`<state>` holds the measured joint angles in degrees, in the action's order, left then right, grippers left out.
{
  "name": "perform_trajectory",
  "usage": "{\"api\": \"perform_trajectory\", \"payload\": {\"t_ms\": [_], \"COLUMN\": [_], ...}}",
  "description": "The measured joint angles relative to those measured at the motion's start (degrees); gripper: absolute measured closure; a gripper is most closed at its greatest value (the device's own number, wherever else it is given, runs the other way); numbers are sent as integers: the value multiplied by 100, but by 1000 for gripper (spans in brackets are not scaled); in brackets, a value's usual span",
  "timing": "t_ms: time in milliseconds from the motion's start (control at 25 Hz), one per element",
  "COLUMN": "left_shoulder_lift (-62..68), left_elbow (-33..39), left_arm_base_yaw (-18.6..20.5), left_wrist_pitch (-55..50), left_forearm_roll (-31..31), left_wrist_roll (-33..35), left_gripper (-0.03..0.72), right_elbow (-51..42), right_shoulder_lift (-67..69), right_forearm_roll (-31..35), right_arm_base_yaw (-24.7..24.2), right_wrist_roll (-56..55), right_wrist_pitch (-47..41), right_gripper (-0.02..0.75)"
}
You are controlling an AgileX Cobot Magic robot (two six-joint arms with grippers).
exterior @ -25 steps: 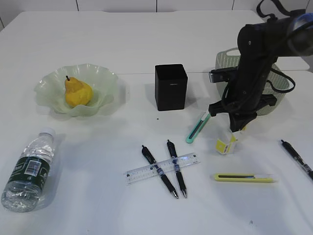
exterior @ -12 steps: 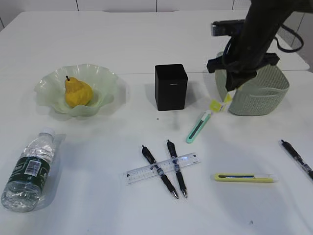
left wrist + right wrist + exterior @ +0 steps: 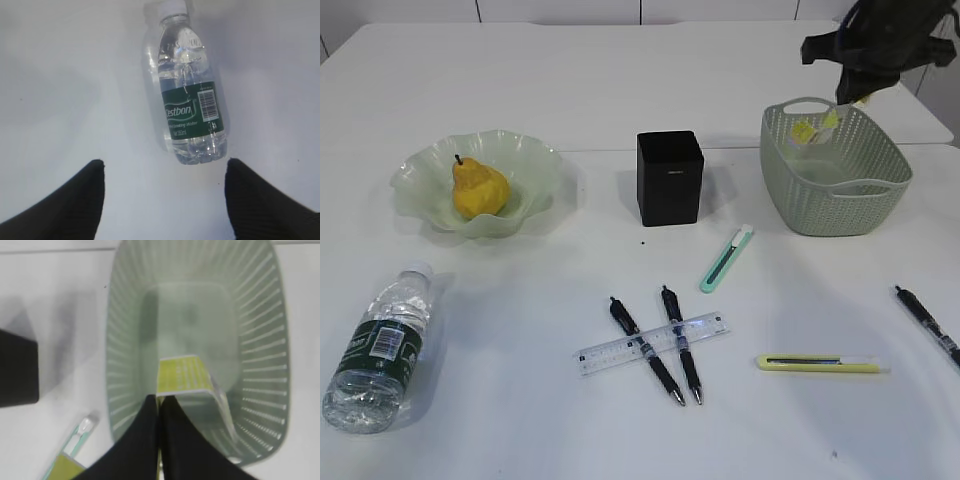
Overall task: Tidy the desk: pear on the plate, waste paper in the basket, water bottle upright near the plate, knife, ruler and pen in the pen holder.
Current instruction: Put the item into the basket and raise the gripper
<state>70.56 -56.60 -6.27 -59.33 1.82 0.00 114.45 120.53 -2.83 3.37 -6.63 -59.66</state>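
Overhead, right claw (image 3: 159, 405) pinches waste paper (image 3: 182, 375) above basket (image 3: 260, 305) (left claw (image 3: 162, 172) spread wide, empty).

The desk (image 3: 620, 80) is plain white all over. Left of the matte black pen holder (image 3: 670, 177) sits a translucent pale green plate (image 3: 535, 165) with a yellow pear (image 3: 478, 188) and its dark stem. Right of the holder, the basket (image 3: 840, 205) is sage green with a woven-look pattern of slots, and bright yellow waste paper (image 3: 807, 130) shows over it. In front of the holder lie a clear ruler (image 3: 610, 353) with fine black marks, black pens (image 3: 645, 350), a mint-green knife (image 3: 725, 258) and a pale yellow one (image 3: 820, 363). The water bottle (image 3: 378, 345) is clear, white-capped, dark green labelled.
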Motion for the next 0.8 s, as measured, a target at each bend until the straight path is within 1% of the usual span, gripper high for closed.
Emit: {"api": "perform_trajectory", "payload": {"t_ms": [160, 240, 440, 560, 680, 800], "left_shoulder_lift": [0, 0, 0, 0, 0, 0], "left_elbow": [0, 0, 0, 0, 0, 0], "left_arm_base_yaw": [0, 0, 0, 0, 0, 0], "left_wrist_pitch": [-45, -60, -84, -88, -88, -88], "left_forearm_roll": [0, 0, 0, 0, 0, 0], "left_wrist_roll": [0, 0, 0, 0, 0, 0], "left_gripper": [160, 160, 160, 160, 160, 160], "right_elbow": [0, 8, 12, 12, 12, 12], "right_shoulder_lift": [0, 52, 436, 701, 878, 970], "right_forearm_roll": [-49, -74, -71, -71, -71, -71], "right_arm_base_yaw": [-267, -320, -337, -337, -337, -337], "right_wrist_roll": [-158, -187, -197, -208, -249, -346], "right_wrist_pitch": [522, 713, 825, 853, 866, 866], "right_gripper": [750, 750, 750, 729, 646, 512]}}
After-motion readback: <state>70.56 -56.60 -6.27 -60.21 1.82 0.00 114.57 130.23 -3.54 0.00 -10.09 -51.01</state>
